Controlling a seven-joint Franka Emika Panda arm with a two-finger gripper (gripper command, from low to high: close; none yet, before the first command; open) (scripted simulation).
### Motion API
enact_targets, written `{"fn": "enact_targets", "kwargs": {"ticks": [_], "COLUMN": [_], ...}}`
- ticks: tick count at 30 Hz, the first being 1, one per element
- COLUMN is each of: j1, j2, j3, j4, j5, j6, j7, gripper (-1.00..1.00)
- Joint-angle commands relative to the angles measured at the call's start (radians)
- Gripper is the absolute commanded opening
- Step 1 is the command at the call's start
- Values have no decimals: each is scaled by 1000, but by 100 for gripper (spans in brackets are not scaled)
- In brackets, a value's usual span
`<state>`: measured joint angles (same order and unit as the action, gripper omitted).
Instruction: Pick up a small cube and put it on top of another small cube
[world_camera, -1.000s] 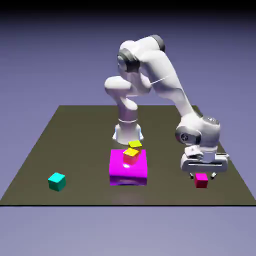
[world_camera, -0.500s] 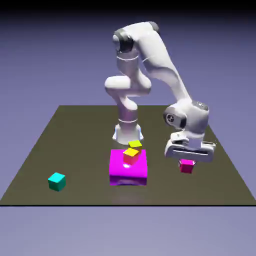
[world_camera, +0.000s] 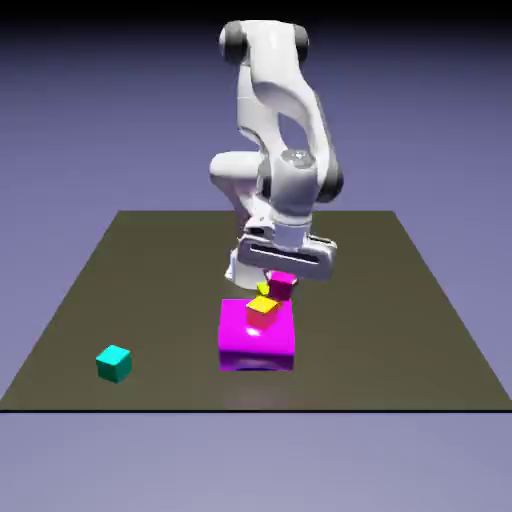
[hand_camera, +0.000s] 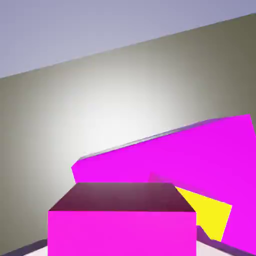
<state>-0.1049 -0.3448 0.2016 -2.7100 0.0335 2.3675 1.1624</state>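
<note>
pink-red cube aloft, carried over the magenta block

holding the small pink-red cube (world_camera: 283, 285) in the gripper (world_camera: 281, 279), fingers pinched in tight on its sides. lifted clear of the table (world_camera: 420, 330), hanging near the middle of it, a little toward the far edge. in the hand view filling the bottom of the picture (hand_camera: 122, 220), large and close, hiding the fingertips behind it.

sitting just below and in front: the large magenta block (world_camera: 240, 335), with a small yellow cube (world_camera: 262, 311) on its top face. showing in the hand view as well, the block (hand_camera: 150, 160) slanting across and the yellow cube (hand_camera: 210, 215) peeking out to one side of the held cube. hard to say whether a second yellowish cube lies behind the carried one; mostly hidden by the hand.

resting alone toward the near corner on the exterior view's left: a teal cube (world_camera: 114, 362), well apart from everything else.

judged progress: pick done, lift done, carry under way. left to do: line up over another small cube, lower, let go, back off. target likely the yellow cube, given how near the load hangs to it, though the teal cube also fits the task. not yet squarely above the yellow one, and no contact between the two.
</note>
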Motion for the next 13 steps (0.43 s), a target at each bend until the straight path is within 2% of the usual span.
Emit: {"fn": "enact_targets", "kwargs": {"ticks": [1, 4, 10, 11, 13], "j1": [-4, -7, -15, -15, -13], "j2": [-36, -74, 113, 113, 80], "j3": [-20, -41, -28, -28, -30], "j4": [-21, -42, -100, -100, -89], "j5": [24, 51, 33, 33, 36], "j6": [-9, -18, 225, 225, 182], "j7": [-30, -64, -47, -47, -50], "gripper": [-100, -100, -100, 100, 100]}}
